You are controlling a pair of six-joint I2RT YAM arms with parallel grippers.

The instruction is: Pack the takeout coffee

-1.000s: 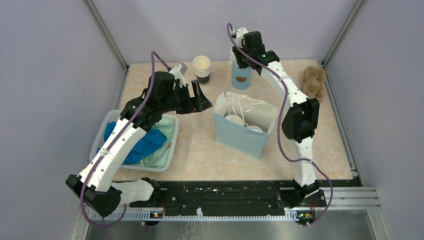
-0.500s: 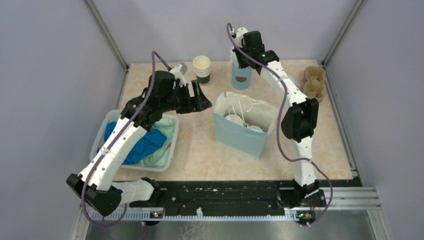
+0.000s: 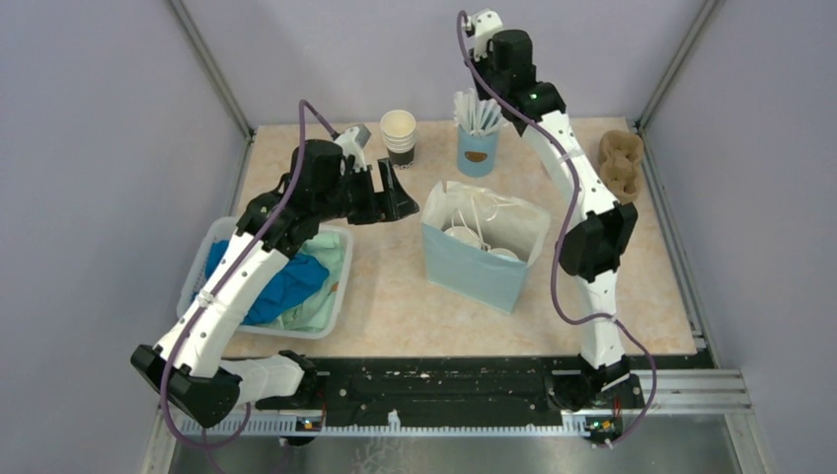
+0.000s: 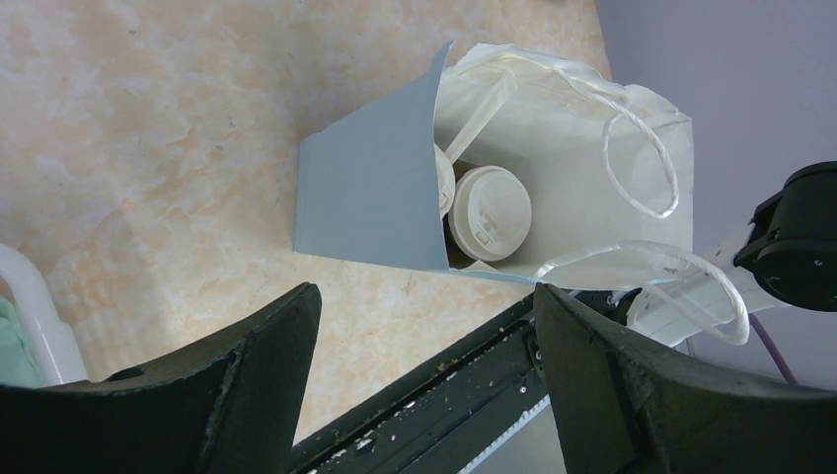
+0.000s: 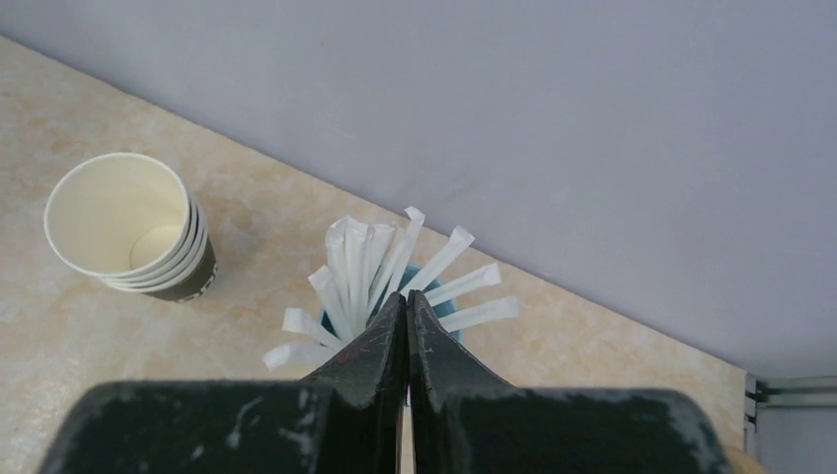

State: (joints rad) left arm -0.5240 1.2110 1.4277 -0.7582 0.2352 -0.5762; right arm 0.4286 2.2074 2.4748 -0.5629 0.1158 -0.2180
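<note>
A takeout coffee with a round white lid (image 4: 491, 212) stands inside the light blue paper bag (image 4: 365, 197), and a second white lid (image 4: 444, 183) is half hidden behind the bag's wall. From above, the lids (image 3: 462, 235) show in the open bag (image 3: 474, 272) mid-table. My left gripper (image 4: 424, 293) hangs open left of the bag (image 3: 400, 190), holding nothing. In the right wrist view my right gripper (image 5: 406, 296) is shut above the light blue cup of white sticks (image 5: 395, 267). Nothing shows between its fingers.
A stack of lidless cream-and-black cups (image 3: 400, 133) stands at the back, left of the stick cup (image 3: 478, 148). A brown cardboard carrier (image 3: 620, 160) lies at the back right. A white basket (image 3: 296, 334) of blue and green cloths sits under my left arm.
My right gripper has shut and risen from the top of the stick cup, so the sticks now show. The left arm has not moved.
</note>
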